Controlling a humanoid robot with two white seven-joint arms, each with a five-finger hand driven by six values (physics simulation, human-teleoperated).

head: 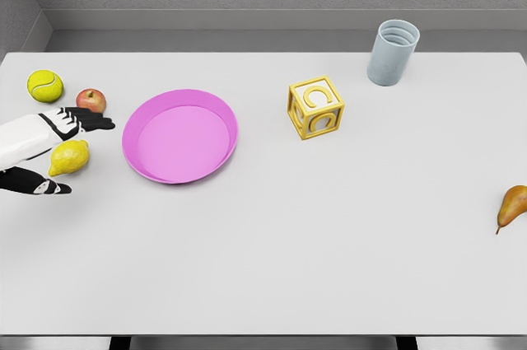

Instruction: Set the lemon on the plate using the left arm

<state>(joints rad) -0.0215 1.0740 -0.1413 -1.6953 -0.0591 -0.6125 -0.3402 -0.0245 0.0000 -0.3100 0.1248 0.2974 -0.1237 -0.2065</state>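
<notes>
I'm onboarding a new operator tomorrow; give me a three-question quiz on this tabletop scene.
1. True or false: the lemon already lies on the pink plate.
2. Which object stands nearest the table's far edge? A) yellow letter block B) grey cup C) pear
3. Fill in: behind the left hand sit a red apple and a ____.

Key
1. False; it lies on the table left of the plate, between the left hand's thumb and fingers.
2. B
3. Tennis ball
</notes>
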